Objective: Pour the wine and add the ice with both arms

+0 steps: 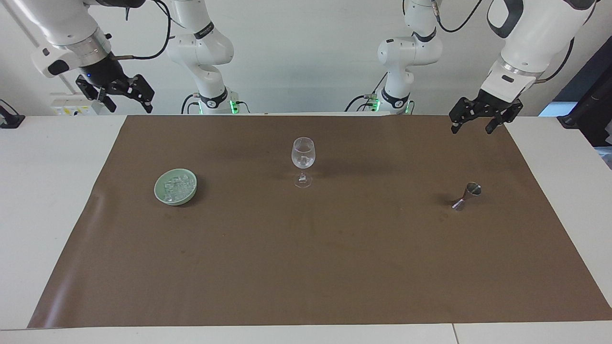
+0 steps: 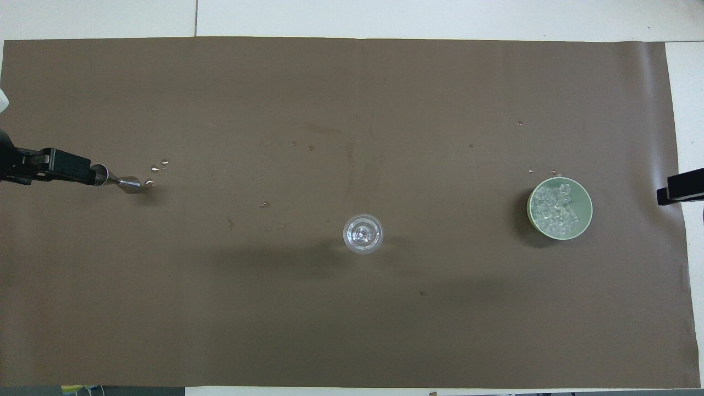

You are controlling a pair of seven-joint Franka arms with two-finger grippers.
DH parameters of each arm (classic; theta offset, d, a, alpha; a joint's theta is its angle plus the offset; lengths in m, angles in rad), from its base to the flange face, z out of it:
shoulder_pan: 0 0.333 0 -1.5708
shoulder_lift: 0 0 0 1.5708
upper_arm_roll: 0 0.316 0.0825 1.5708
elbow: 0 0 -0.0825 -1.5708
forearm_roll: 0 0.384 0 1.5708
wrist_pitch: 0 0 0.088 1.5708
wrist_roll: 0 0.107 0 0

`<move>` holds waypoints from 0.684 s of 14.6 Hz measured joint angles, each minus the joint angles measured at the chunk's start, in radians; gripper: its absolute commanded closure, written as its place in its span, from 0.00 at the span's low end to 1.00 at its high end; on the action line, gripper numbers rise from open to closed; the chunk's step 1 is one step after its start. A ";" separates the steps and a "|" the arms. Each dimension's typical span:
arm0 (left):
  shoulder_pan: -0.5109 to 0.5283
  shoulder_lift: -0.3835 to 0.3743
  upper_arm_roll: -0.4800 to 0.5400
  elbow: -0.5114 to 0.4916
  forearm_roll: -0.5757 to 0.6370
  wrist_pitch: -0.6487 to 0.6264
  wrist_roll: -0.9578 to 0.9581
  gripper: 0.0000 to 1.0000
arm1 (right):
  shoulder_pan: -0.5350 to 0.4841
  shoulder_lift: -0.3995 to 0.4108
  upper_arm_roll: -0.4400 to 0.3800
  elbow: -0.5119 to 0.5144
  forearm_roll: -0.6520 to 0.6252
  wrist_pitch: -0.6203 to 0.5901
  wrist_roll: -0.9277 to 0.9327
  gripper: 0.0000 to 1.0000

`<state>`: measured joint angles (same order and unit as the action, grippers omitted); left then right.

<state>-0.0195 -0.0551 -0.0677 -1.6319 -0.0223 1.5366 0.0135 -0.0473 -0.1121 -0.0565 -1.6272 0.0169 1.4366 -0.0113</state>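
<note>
A clear wine glass (image 1: 303, 160) stands mid-mat and also shows in the overhead view (image 2: 363, 234); something small and clear lies in its bowl. The ice (image 1: 175, 184) is heaped in a pale green dish (image 1: 158, 192) toward the right arm's end, the ice (image 2: 554, 208) and dish (image 2: 589, 219) both visible from overhead. A small metal jigger (image 1: 467, 196) stands toward the left arm's end (image 2: 122, 182). My left gripper (image 1: 471, 128) hangs open and empty, high over the mat near the jigger. From overhead the left gripper (image 2: 82, 170) overlaps the jigger's rim. My right gripper (image 1: 131, 109) waits open, raised off the mat.
A brown mat (image 1: 306, 267) covers most of the white table (image 1: 48, 191). Several water drops (image 2: 157, 168) lie on the mat beside the jigger. The right gripper's tip (image 2: 679, 190) shows at the overhead view's edge beside the dish.
</note>
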 measured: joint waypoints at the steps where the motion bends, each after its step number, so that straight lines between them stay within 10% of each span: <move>1: 0.000 0.001 0.000 0.003 0.000 -0.013 0.004 0.00 | 0.000 0.000 0.000 0.000 0.000 0.000 0.000 0.00; 10: -0.001 0.008 0.000 0.003 0.000 -0.019 0.008 0.00 | 0.000 0.000 0.000 0.000 0.000 0.000 0.000 0.00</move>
